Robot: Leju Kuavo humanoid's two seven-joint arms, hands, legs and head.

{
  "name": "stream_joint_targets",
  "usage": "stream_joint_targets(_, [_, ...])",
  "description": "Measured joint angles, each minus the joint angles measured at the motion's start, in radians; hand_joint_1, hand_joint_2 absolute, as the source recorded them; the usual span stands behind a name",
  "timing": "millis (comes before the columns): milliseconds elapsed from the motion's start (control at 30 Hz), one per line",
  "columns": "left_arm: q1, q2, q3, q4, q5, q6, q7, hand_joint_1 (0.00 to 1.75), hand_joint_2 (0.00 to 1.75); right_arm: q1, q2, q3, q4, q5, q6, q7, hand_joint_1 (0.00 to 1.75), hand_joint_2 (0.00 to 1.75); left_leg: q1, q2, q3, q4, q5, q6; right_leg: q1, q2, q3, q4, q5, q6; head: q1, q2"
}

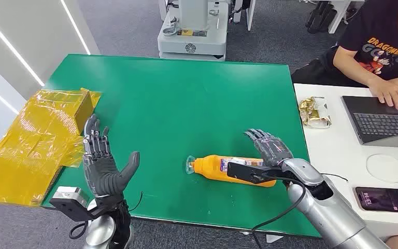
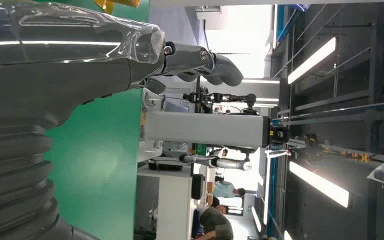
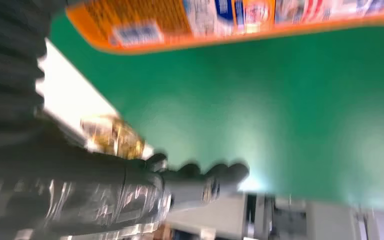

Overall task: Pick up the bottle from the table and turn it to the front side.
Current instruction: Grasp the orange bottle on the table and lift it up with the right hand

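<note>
An orange bottle (image 1: 215,167) with a clear cap lies on its side on the green table (image 1: 186,93), cap pointing left, near the front edge. My right hand (image 1: 269,148) hovers at the bottle's right end, fingers spread and reaching past its far side, holding nothing. In the blurred right wrist view the bottle (image 3: 230,20) lies apart from the extended fingers (image 3: 200,185) over green table. My left hand (image 1: 101,166) is raised and open at the front left, well left of the bottle. In the left wrist view the left hand (image 2: 80,75) is empty.
A box wrapped in yellow film (image 1: 36,140) sits at the table's left edge beside my left hand. To the right stands a white table with a laptop (image 1: 388,122), a phone (image 1: 384,199) and a snack packet (image 1: 315,112). A person (image 1: 383,46) sits there. A grey machine base (image 1: 192,36) stands beyond.
</note>
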Motion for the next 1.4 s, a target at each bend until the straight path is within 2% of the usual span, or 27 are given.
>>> stream_joint_targets(533, [-0.015, -0.003, -0.003, 0.008, -0.012, 0.035, 0.01, 0.0, 1.75, 0.095, -0.002, -0.045, 0.025, 0.05, 0.019, 0.014, 0.0, 1.75, 0.0, 0.0, 0.0, 0.0, 0.0, 0.001, 0.0, 0.0, 0.0, 0.0, 0.0, 0.0, 0.0, 0.0])
stream_joint_targets(800, [-0.033, -0.012, -0.008, 0.021, -0.003, -0.001, 0.027, 0.0, 1.75, 0.194, -0.004, -0.093, -0.027, 0.107, 0.039, 0.068, 0.0, 1.75, 0.0, 0.0, -0.001, 0.0, 0.0, 0.001, 0.0, 0.0, 0.0, 0.0, 0.0, 0.0, 0.0, 0.0])
stream_joint_targets(1033, [-0.036, -0.017, -0.008, 0.024, -0.002, -0.019, 0.03, 0.0, 1.75, 0.24, -0.003, -0.152, -0.064, 0.139, 0.061, 0.082, 0.0, 1.75, 0.0, 0.0, -0.001, 0.0, 0.0, 0.001, 0.0, -0.001, 0.0, 0.0, 0.0, 0.0, 0.0, 0.0])
stream_joint_targets(1067, [-0.036, -0.017, -0.008, 0.025, -0.002, -0.019, 0.03, 0.0, 1.75, 0.243, -0.003, -0.158, -0.065, 0.141, 0.062, 0.081, 0.23, 1.75, 0.0, 0.0, -0.001, 0.0, 0.0, 0.001, 0.0, 0.0, 0.0, 0.0, 0.0, 0.0, 0.0, 0.0])
stream_joint_targets(1100, [-0.037, -0.017, -0.008, 0.025, -0.002, -0.019, 0.03, 0.0, 1.75, 0.245, -0.003, -0.163, -0.066, 0.142, 0.062, 0.08, 0.57, 1.75, 0.0, 0.0, -0.001, 0.0, 0.0, 0.001, 0.0, 0.0, 0.0, 0.0, 0.0, 0.0, 0.0, 0.0])
stream_joint_targets(1167, [-0.037, -0.018, -0.008, 0.027, -0.002, -0.02, 0.03, 0.0, 1.75, 0.248, -0.003, -0.17, -0.066, 0.143, 0.062, 0.073, 1.44, 1.75, 0.0, 0.0, -0.001, 0.0, 0.0, 0.001, 0.0, 0.0, 0.0, 0.0, 0.0, 0.0, 0.0, 0.0])
stream_joint_targets(1200, [-0.037, -0.018, -0.008, 0.027, -0.002, -0.02, 0.03, 0.0, 1.75, 0.248, -0.003, -0.172, -0.065, 0.146, 0.061, 0.066, 1.64, 1.75, 0.0, 0.0, -0.001, 0.0, 0.0, 0.001, 0.0, 0.0, 0.0, 0.0, 0.0, 0.0, 0.0, 0.0])
stream_joint_targets(1233, [-0.037, -0.018, -0.008, 0.028, -0.002, -0.021, 0.03, 0.0, 1.75, 0.249, -0.003, -0.173, -0.064, 0.149, 0.059, 0.057, 1.75, 1.75, 0.0, 0.0, -0.001, 0.0, 0.0, 0.001, 0.0, 0.0, 0.0, 0.0, 0.0, 0.0, 0.0, 0.0])
stream_joint_targets(1400, [-0.037, -0.018, -0.008, 0.034, -0.002, -0.026, 0.03, 0.0, 1.75, 0.25, -0.003, -0.176, -0.057, 0.17, 0.041, 0.022, 1.75, 1.75, 0.0, 0.0, 0.0, 0.0, 0.0, 0.001, 0.0, 0.0, 0.0, 0.0, 0.0, 0.0, 0.0, 0.0])
